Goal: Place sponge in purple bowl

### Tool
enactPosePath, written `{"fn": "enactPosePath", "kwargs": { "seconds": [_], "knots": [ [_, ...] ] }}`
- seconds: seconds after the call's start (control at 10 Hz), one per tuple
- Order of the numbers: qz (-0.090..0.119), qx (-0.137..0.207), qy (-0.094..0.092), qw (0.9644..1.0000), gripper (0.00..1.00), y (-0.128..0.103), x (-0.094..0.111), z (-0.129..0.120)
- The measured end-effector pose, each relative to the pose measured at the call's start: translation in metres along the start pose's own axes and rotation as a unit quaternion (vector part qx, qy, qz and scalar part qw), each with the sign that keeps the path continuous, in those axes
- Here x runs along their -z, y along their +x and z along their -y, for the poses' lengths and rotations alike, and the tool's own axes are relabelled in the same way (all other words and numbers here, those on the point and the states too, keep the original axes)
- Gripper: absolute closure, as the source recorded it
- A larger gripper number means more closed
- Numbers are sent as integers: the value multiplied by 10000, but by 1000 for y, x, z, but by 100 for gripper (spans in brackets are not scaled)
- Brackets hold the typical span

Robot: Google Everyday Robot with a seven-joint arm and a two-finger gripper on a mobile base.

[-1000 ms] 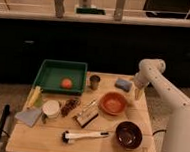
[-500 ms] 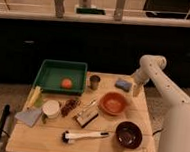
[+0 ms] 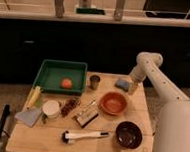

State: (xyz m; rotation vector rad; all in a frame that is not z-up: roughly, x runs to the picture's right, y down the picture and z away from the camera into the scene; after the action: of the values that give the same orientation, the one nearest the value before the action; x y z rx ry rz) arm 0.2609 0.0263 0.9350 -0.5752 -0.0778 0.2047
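While everything on the tabletop [image 3: 42,139] lies where it lay a second ago, the tool [image 3: 132,87] has edged slightly left and now hangs at the far right corner, just beside the sponge [image 3: 122,84]; whether they touch cannot be told. The sponge, a small soft blue-grey pad, lies flat between the tool and a dull metal cup [image 3: 94,81]. The tool is a blurred pale shape at the end of the smooth white arm [image 3: 156,80], and I cannot tell whether it is wide or narrow.

The purple bowl [image 3: 128,134] is round, glossy and dark inside. It sits at the near right corner, well apart from the sponge, with the orange bowl [image 3: 113,102] between them. A green plastic tray [image 3: 51,72] holds an orange ball [image 3: 66,83]. A white-handled brush [image 3: 85,136] lies near the front edge. The arm's wide lower body is cut off at the right and bottom edges.
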Motion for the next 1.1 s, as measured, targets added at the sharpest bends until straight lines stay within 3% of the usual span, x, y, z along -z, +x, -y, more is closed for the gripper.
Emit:
{"fn": "enactPosePath", "kwargs": {
  "seconds": [0.2,0.5,1.1],
  "knots": [
    [13,-354,-50,9994,20,-5,-3,4],
    [58,-928,-106,9956,20,-6,-7,6],
    [184,-1298,192,9912,20,-8,-17,7]
  ]
}}
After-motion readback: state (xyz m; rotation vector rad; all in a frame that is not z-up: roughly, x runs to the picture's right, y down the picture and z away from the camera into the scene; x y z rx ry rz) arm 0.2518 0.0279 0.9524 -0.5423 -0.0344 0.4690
